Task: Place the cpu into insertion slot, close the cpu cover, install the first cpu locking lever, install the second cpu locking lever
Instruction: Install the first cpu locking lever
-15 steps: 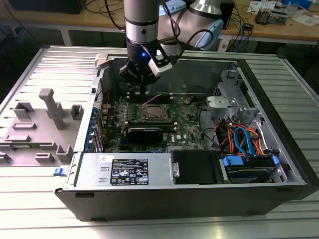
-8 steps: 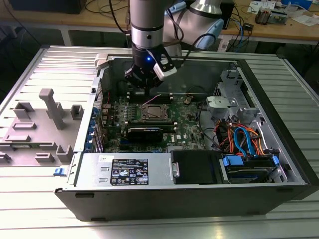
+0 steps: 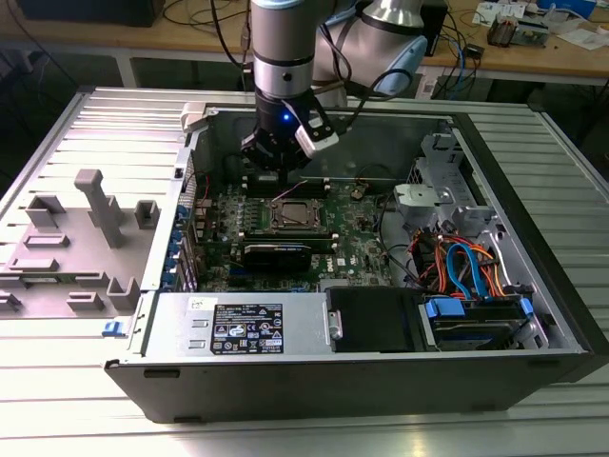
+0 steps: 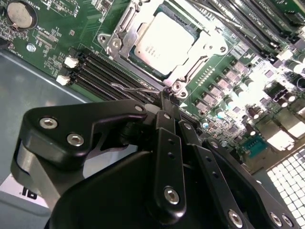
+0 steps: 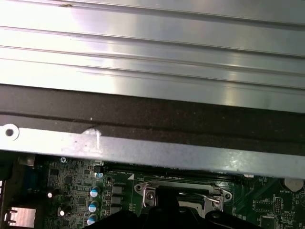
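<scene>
Exterior view, nearest the camera: we see the open black-and-grey computer case [image 3: 561,314] lying on a ribbed metal table [image 3: 285,433]; along its front wall sit a labelled silver power supply box [image 3: 243,324] and, toward the exterior view's right, a bundle of blue and orange cables [image 3: 466,267]; on the exterior view's left a grey plastic fixture with upright posts [image 3: 86,233] rests on the table beside the case.

Deeper in, the green motherboard [image 3: 362,243] lies flat in the case; at its centre we find the square insertion slot with thin metal rim [image 3: 297,217], and the small silvery square cpu [image 4: 161,42] seated in it; in the second wrist view the dull silver cpu cover frame [image 4: 209,45] lies closed around the chip, its window showing the metal top; long black memory slots [image 4: 102,71] run beside the socket; a thin wire locking lever [image 4: 131,87] extends from the socket corner across those slots.

Farther back, the black two-fingered gripper [image 3: 276,167] of the grey robot arm [image 3: 284,48] hangs just beyond the socket; in the second wrist view its fingers [image 4: 167,119] stand pressed together, tips at the lever's end by the socket corner screw [image 4: 177,86]; whether they pinch the wire we cannot tell.

Beyond the case, a wooden workbench [image 3: 533,52] carries loose items.
</scene>
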You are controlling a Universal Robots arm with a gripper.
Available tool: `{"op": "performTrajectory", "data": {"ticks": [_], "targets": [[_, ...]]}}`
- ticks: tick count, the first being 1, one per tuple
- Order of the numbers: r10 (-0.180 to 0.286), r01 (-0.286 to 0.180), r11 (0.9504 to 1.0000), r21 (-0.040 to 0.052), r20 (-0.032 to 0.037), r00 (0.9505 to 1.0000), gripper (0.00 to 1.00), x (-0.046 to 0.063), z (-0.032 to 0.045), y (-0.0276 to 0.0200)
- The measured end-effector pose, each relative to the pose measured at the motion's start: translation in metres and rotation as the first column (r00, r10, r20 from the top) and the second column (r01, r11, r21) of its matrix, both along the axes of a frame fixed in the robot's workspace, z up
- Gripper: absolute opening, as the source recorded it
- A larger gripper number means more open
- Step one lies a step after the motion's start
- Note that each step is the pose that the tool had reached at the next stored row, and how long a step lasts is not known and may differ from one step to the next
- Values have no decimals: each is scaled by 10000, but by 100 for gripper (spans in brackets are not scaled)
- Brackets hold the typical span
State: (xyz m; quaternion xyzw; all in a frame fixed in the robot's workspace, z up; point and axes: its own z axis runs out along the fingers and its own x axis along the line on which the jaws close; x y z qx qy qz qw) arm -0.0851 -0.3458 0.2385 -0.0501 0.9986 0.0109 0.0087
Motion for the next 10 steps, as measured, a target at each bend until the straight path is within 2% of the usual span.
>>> {"op": "performTrajectory", "data": {"ticks": [10], "targets": [[-2,2,10000,0,-1,10000,11,26,-11,0]]}}
